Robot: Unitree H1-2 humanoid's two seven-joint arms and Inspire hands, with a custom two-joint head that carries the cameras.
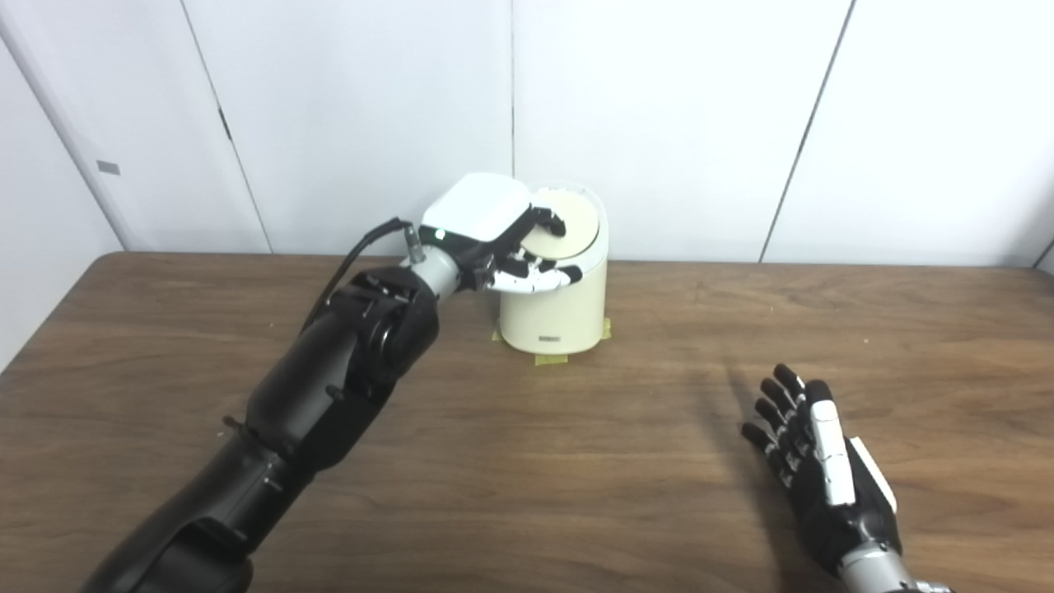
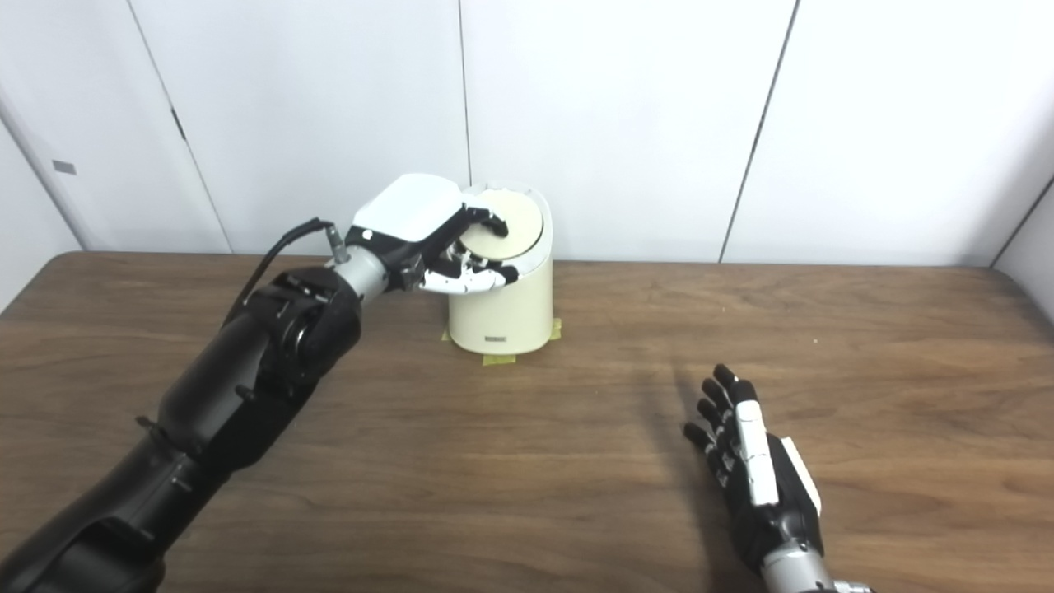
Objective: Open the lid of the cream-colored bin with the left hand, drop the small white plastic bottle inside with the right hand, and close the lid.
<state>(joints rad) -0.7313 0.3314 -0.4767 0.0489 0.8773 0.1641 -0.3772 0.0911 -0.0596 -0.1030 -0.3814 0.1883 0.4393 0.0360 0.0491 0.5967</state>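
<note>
The cream-colored bin (image 1: 556, 309) stands at the back middle of the table, near the wall, on bits of yellow tape. Its round lid (image 1: 568, 218) lies flat in the sloped top and looks closed. My left hand (image 1: 502, 239) reaches over the bin from the left. A dark fingertip rests on the lid, and the white fingers (image 1: 535, 280) stretch across the bin's front just under the rim. My right hand (image 2: 753, 465) hovers open and empty over the table at the lower right, fingers spread and pointing away. No white bottle shows in either view.
The brown wooden table (image 1: 626, 461) runs across the whole view, with white wall panels (image 1: 659, 115) right behind the bin. My left forearm (image 1: 329, 387) crosses the left half of the table, with a black cable looping off the wrist.
</note>
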